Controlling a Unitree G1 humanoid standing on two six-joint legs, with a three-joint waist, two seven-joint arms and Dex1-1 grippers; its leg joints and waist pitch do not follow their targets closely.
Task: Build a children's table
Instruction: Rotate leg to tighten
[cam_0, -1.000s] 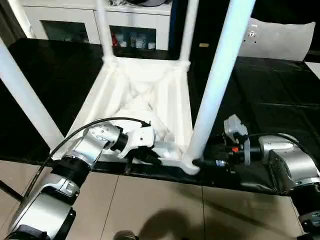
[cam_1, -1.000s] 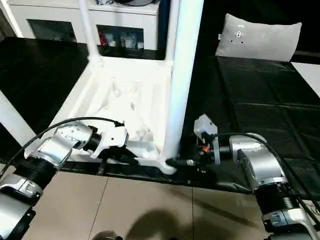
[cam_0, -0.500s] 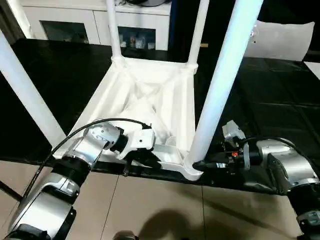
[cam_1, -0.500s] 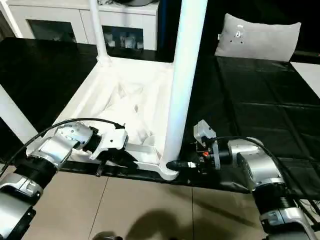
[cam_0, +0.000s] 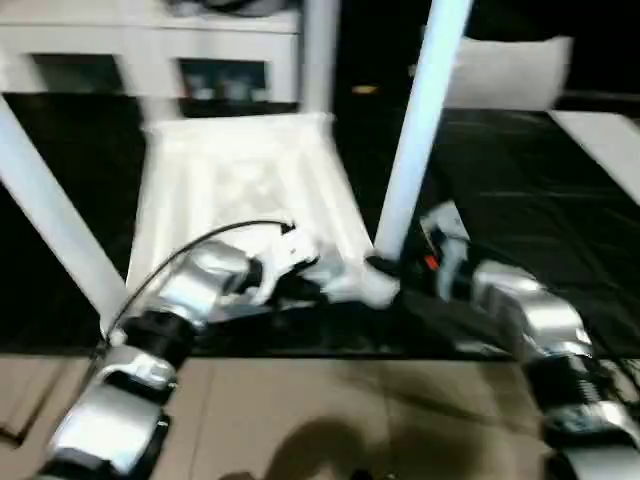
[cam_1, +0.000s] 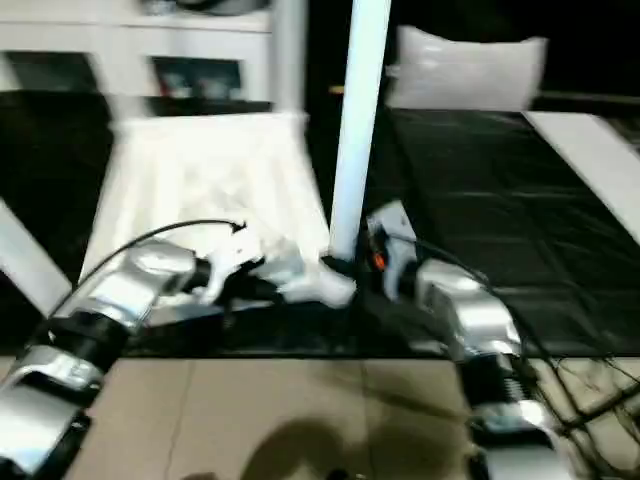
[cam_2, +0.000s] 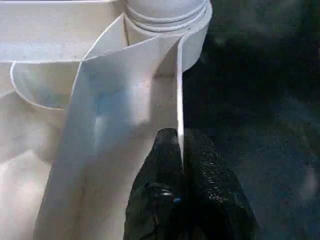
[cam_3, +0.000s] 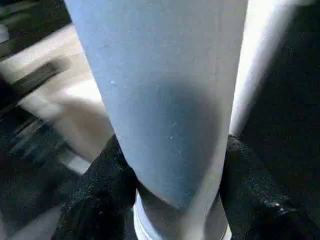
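The white children's table lies upside down on the black surface, with its ribbed top (cam_0: 230, 190) facing up and its legs pointing upward. My left gripper (cam_0: 325, 285) is shut on the thin rim wall of the top (cam_2: 150, 95), just beside the near right corner socket (cam_2: 167, 12). The near right leg (cam_0: 410, 130) stands in that socket. My right gripper (cam_0: 392, 270) is at the leg's base, with a black finger (cam_3: 95, 195) pressed against each side of the leg (cam_3: 165, 90). Another leg (cam_0: 50, 220) rises at the near left.
A white cabinet with glass doors (cam_0: 100, 60) stands behind the black surface. A pale flat panel (cam_0: 500, 75) leans at the back right. The black surface's front edge runs just below my grippers, with tan floor tiles (cam_0: 350, 420) beyond it.
My right gripper's fingers have closed in on the base of the near right leg. The whole view has swung and blurred as the camera moved. My left gripper keeps its hold.
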